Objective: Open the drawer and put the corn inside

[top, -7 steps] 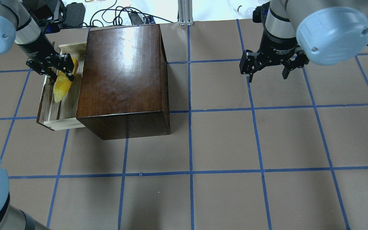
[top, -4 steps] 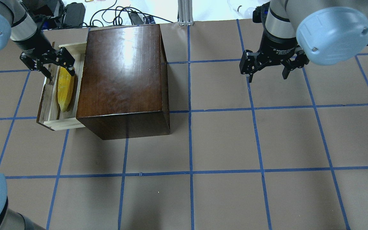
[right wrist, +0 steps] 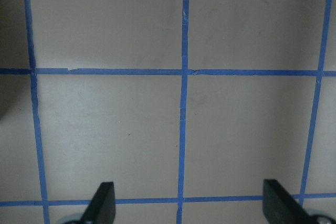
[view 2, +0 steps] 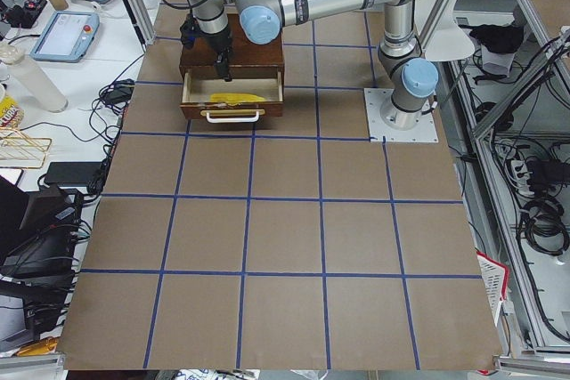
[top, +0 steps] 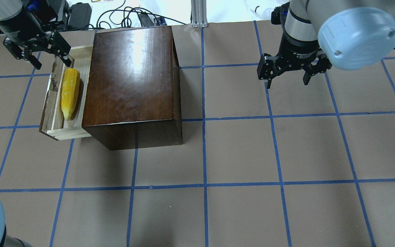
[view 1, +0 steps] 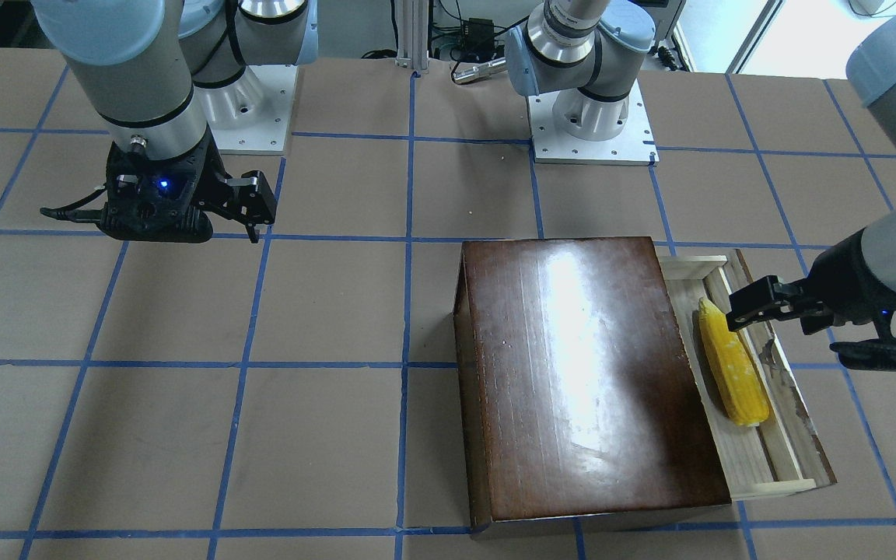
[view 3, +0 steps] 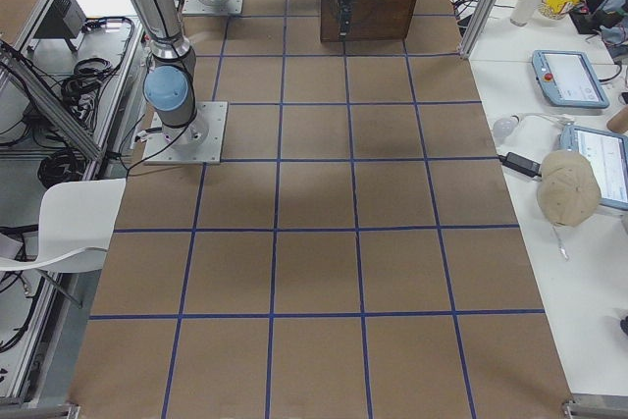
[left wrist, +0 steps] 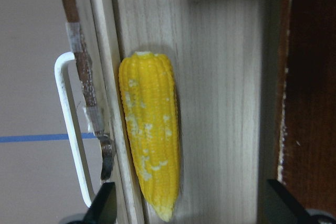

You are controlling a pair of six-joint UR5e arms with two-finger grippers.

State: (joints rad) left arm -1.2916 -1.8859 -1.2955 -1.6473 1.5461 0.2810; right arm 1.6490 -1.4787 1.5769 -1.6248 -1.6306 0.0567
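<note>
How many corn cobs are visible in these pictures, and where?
1. The corn lies flat in the open drawer, beside the box. The drawer's part inside the box is hidden.

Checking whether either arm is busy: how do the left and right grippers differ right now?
The left gripper hangs above the open drawer, where the corn lies. The right gripper hangs over bare table, well away from the box. The left wrist view shows corn and drawer, while the right wrist view shows only taped table. Both grippers are open and empty.
</note>
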